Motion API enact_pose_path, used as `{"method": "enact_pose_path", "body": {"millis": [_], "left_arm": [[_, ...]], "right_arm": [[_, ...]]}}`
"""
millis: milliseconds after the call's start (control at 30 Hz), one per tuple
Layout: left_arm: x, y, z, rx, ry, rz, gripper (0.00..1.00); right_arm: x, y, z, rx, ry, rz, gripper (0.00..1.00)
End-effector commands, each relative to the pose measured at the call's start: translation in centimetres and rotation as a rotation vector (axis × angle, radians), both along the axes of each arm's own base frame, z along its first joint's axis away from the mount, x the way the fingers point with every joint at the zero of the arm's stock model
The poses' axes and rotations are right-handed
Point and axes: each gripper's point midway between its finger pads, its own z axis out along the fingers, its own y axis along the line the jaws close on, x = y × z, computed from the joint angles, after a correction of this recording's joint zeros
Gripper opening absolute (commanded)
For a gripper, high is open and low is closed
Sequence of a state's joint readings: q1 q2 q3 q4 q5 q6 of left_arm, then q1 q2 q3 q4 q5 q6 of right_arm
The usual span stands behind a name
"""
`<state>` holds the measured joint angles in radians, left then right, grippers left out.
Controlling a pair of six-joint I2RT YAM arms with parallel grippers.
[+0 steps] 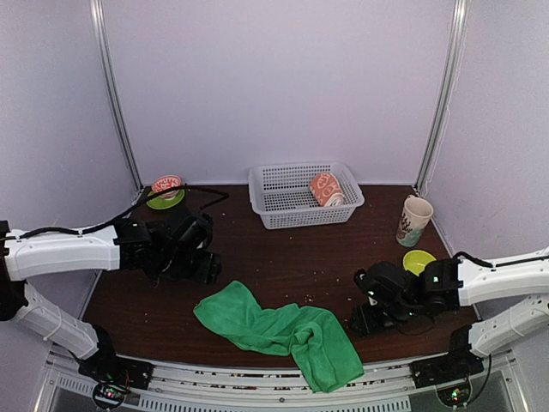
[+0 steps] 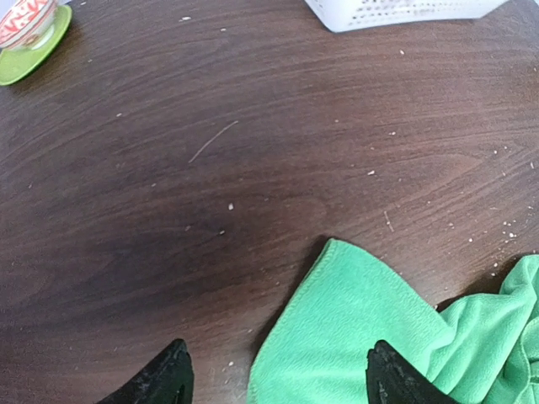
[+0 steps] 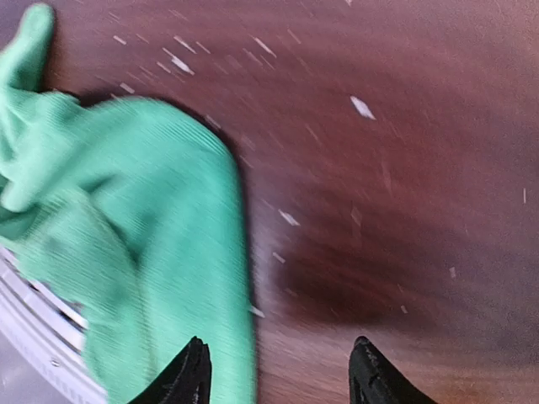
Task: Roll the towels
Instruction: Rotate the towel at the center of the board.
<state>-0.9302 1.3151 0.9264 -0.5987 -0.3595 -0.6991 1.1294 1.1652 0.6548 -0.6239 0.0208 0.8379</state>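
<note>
The table [image 1: 283, 257] carries the green towel [image 1: 283, 330] at 6 o'clock, crumpled and unrolled, with one corner over the near edge. The basket [image 1: 296, 219] sits at 12 o'clock. The left gripper [image 2: 278, 379] hovers at the green towel's 10 o'clock, jaws wide and empty. The right gripper [image 3: 278, 370] is at the towel's 3 o'clock, jaws apart and empty. The peach towel [image 1: 326, 189] lies rolled at the basket's 3 o'clock end.

No readable text anywhere (print on the cup [image 1: 415, 221] is blurred).
</note>
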Motion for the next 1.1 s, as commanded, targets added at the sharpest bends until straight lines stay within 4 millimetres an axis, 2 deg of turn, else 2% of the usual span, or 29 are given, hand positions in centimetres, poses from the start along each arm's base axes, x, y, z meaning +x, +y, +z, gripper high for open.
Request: {"method": "enact_pose_path", "body": {"millis": [0,133,233,433,500,600,667,733,867,1067], "left_arm": [[1.5,-2.7,1.3,-0.05,-0.024,-0.047,0.72],[1.8,-3.7,1.0,-0.063,-0.011,-0.054,0.72],[2.0,-4.3,0.6,-0.067,0.006,-0.058,0.72],[2.2,-4.7,0.1,-0.056,0.016,-0.057,0.72],[2.4,-4.8,0.0,-0.052,0.015,-0.057,0.72],[2.7,-5.1,0.1,-0.045,0.01,-0.059,0.71],[3.0,-5.1,0.1,-0.034,0.006,-0.056,0.71],[3.2,-5.1,-0.1,-0.015,0.002,-0.052,0.71],[3.9,-5.7,-0.5,0.004,0.012,-0.065,0.71],[5.9,-6.5,-2.5,0.057,0.056,-0.064,0.7]], "right_arm": [[-2.1,0.0,-0.6,0.127,0.061,-0.052,0.56],[-4.3,0.7,-2.0,0.184,0.141,-0.001,0.56],[-5.3,0.1,-3.4,0.159,0.175,0.005,0.55],[-7.3,1.0,-4.1,0.184,0.234,0.088,0.47],[-7.6,1.0,-4.5,0.17,0.247,0.105,0.42],[-7.5,0.8,-4.9,0.145,0.243,0.1,0.27],[-6.6,0.0,-5.0,0.104,0.208,0.052,0.01],[-5.3,-1.5,-4.8,0.038,0.148,-0.006,0.0],[-1.9,-6.0,-3.5,-0.117,0.013,-0.164,0.0],[0.8,-9.1,-1.7,-0.199,-0.087,-0.279,0.0]]}}
